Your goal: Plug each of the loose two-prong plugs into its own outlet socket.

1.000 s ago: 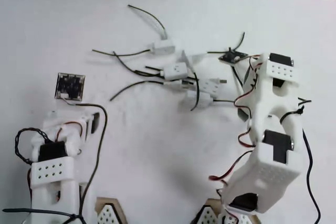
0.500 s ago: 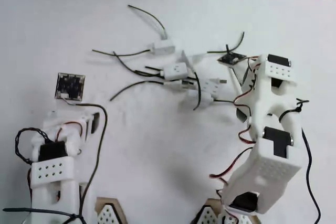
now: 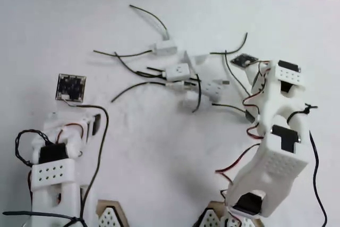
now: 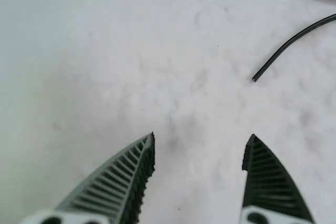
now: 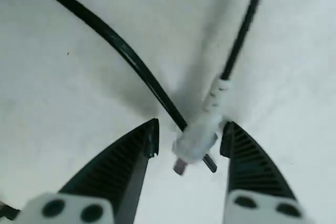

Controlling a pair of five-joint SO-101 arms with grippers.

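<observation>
Both my tools are open: left tool (image 4: 201, 137) empty over bare table (image 4: 79, 51), right tool (image 5: 189, 127) straddling one white plug (image 5: 195, 141). One dark board (image 3: 70, 87) sits toward the left edge, a second board (image 3: 244, 60) toward the right.

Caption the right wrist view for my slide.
Right gripper, fingers open, straddles a white plug crossing a black wire.

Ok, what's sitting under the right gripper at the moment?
A white two-prong plug on its black cord sits between the right gripper's open fingers, the table beneath. Another black wire runs up to it; that wire passes under the plug and ends just beyond it.
</observation>
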